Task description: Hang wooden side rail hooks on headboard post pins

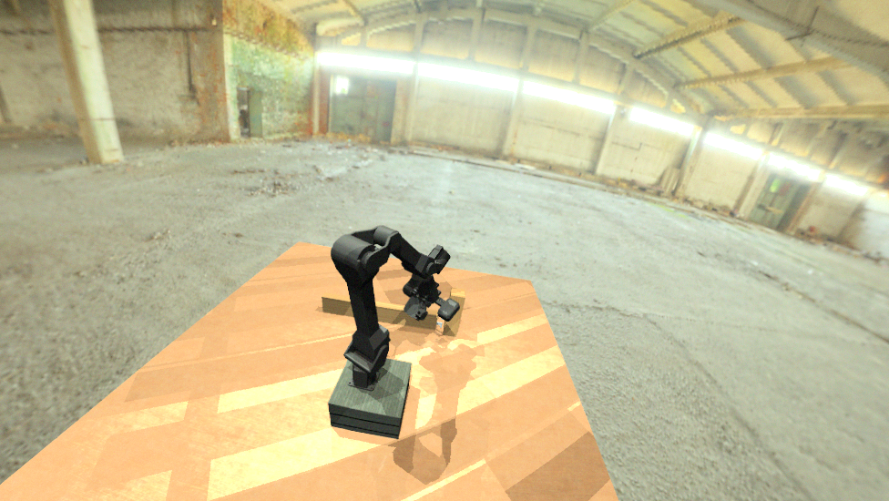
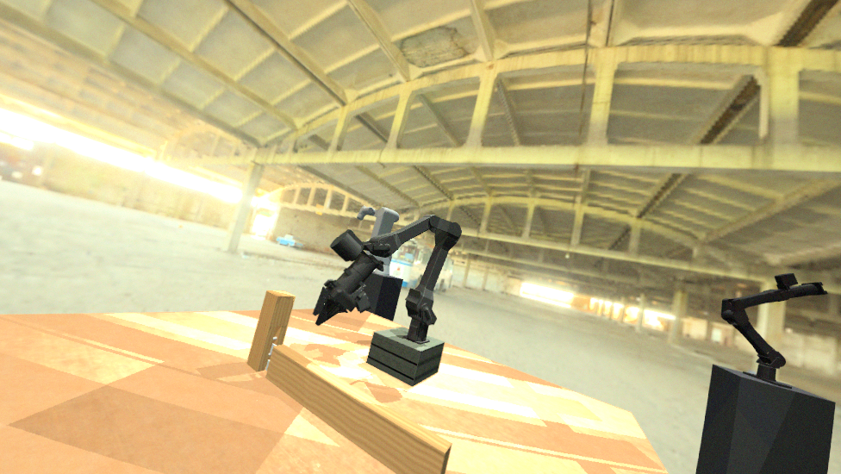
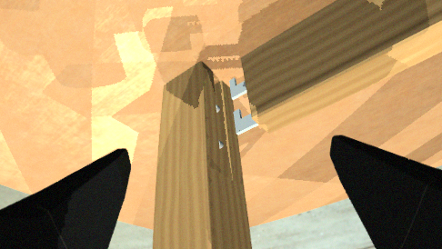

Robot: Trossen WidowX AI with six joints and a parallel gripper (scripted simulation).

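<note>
The headboard post stands upright on the table, its slot facing the rail. Two small pins, an upper pin and a lower pin, show in the slot in the wrist view. The wooden side rail lies on its narrow edge on the table. Its two steel hooks, one here and one lower, point at the post and appear outside the slot, off the pins. My gripper is open and empty, tilted downward above the post's and rail's adjoining ends.
My arm's base sits on a grey block on the table, on the side of the rail away from the exterior camera. Another arm stands on a black pedestal, beyond the table at the right of that view.
</note>
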